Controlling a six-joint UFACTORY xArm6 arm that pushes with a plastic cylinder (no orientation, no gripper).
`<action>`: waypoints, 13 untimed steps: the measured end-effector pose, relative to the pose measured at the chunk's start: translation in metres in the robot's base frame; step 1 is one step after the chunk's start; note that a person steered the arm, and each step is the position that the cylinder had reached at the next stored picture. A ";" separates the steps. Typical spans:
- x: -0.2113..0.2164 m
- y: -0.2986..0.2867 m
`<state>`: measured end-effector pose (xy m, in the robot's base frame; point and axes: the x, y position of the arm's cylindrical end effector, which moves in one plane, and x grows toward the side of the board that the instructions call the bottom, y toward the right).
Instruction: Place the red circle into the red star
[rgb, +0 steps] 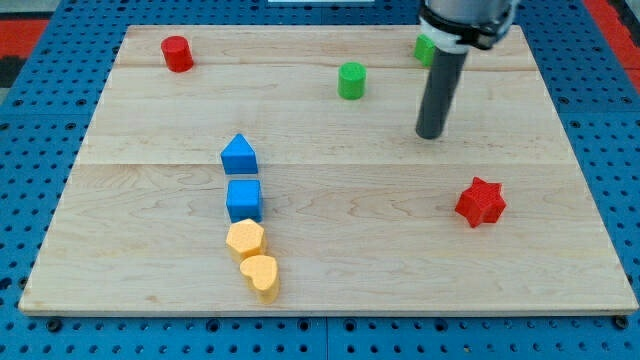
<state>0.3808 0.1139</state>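
Seven small coloured blocks and part of an eighth lie on a pale wooden board (330, 290), all placed here relative to my tip (432, 134), the lower end of a straight dark rod that carries no jaws and grasps nothing; it touches no block.

Far to the tip's left and toward the view's top stands the red circle, a short red cylinder (177, 53), near the board's top-left corner. This is the block to be moved, and it is well apart from everything else.

Left of the tip and toward the view's bottom runs a column of four blocks: a blue house-shaped block (238, 154), a blue cube (244, 200), a yellow hexagonal block (245, 240) and a yellow heart-shaped block (261, 275). The lower three look to be touching or nearly so.

Near the tip, up and to its left, sits a green cylinder (351, 80). A second green block (425, 47), shape unclear, lies above the tip, partly hidden behind the arm.

Below the tip and slightly right rests the red star (480, 201), the target.

Judged from this layout, the step in hand is the approach; no push has begun. The next move calls for carrying the tip round to the far left side of the red circle, then driving it rightward and down the view, passing between the green cylinder and the blue column.
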 end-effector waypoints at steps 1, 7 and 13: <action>-0.033 -0.022; -0.158 -0.311; -0.085 -0.210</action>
<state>0.2958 -0.0962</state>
